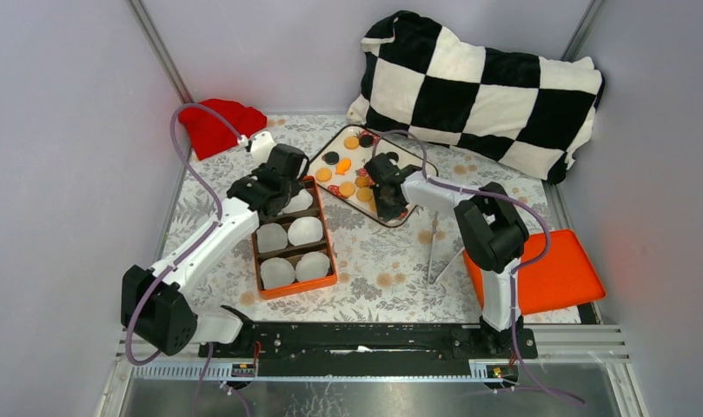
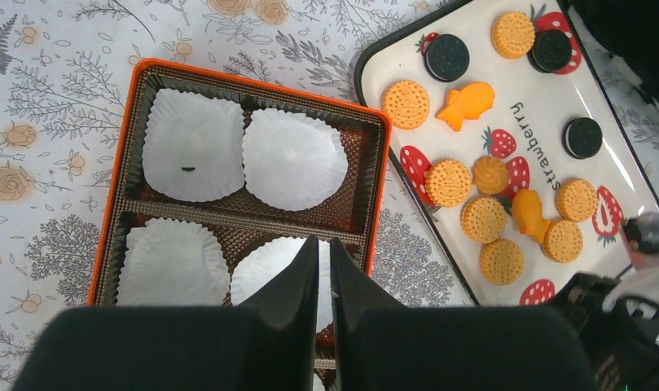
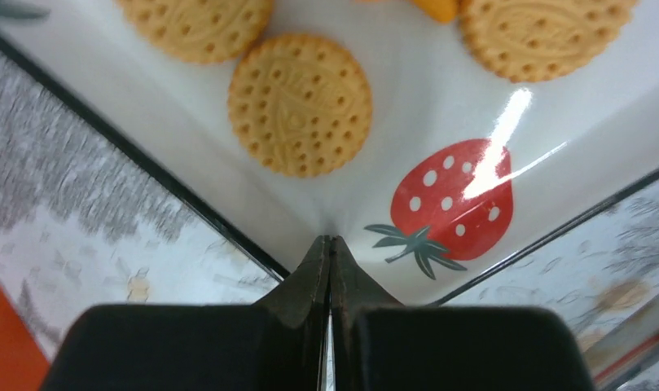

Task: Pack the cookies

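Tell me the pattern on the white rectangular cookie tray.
Red strawberries on the white tray; left wrist view.

Pale grey walls (image 1: 61,130), floral tablecloth (image 1: 374,261), checkered pillow (image 1: 478,87)

This was a robot lab cell rather than a home. Plain grey walls (image 1: 69,130) on metal posts (image 1: 161,52) boxed in a tabletop (image 1: 374,252) under a floral cloth. The left arm (image 1: 208,243) and right arm (image 1: 495,234) stood bolted to a black rail (image 1: 365,337) at its near edge, cables trailing.

box (image 2: 261,88) near end hidden behind fingers (image 2: 297,297); cookies (image 3: 546,37) cropped at top
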Robot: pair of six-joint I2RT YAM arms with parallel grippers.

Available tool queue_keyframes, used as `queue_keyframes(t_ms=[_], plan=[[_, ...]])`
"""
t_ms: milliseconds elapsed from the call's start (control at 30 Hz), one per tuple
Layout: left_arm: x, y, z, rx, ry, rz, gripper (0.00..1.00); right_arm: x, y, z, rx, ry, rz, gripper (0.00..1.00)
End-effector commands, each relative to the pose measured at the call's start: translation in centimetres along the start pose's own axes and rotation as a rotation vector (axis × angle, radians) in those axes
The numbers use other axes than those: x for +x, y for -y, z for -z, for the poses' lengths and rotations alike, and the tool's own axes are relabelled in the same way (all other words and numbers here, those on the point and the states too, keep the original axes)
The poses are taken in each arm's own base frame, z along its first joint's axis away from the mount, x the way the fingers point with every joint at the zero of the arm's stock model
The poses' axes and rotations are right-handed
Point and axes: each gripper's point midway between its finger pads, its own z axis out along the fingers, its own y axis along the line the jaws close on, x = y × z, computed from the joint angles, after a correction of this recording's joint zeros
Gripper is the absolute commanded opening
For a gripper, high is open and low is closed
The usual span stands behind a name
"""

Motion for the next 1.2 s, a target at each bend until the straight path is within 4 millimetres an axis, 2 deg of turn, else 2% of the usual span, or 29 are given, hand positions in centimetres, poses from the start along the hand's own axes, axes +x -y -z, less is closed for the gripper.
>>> queue_keyframes(t_ms=[0, 167, 300, 467, 567, 633, 733, 933, 1000, 1167], plan=[[0.5, 0.3, -1.1, -0.015, -0.011, -0.006, 0.12, 6.3, -2.5, 1.9, -0.053, -0.119, 0.068, 0.0], [1.5, 0.8, -2.9, -0.043, -0.046, -0.045, 0.13, 11.8, -4.9, 3.8, -0.08, -0.176, 0.164, 0.0], [3.0, 0.4, -4.5, -0.085, -0.076, -0.066, 0.12, 13.7, -6.5, 4.6, -0.13, -0.195, 0.166, 0.0], [4.2, -0.6, -7.4, -0.156, -0.088, -0.069, 0.13, 12.8, -7.1, 6.1, -0.155, -0.156, 0.171, 0.0], [4.8, -1.2, -10.2, -0.207, -0.111, -0.056, 0.12, 11.6, -7.8, 7.1, -0.184, -0.124, 0.186, 0.0], [4.6, -1.4, -12.1, -0.237, -0.122, -0.052, 0.09, 11.6, -8.9, 7.5, -0.24, -0.141, 0.197, 0.0], [4.4, -1.6, -14.5, -0.28, -0.128, -0.061, 0.07, 12.2, -10.5, 7.5, -0.321, -0.185, 0.205, 0.0], [3.1, -0.6, -17.1, -0.272, -0.099, -0.055, 0.08, 14.8, -13.0, 7.2, -0.439, -0.275, 0.257, 0.0], [2.9, -0.7, -18.0, -0.281, -0.105, -0.052, 0.07, 15.1, -13.9, 7.4, -0.473, -0.287, 0.263, 0.0], [2.0, -0.1, -20.0, -0.255, -0.102, -0.037, 0.07, 14.3, -16.3, 7.9, -0.554, -0.282, 0.261, 0.0]])
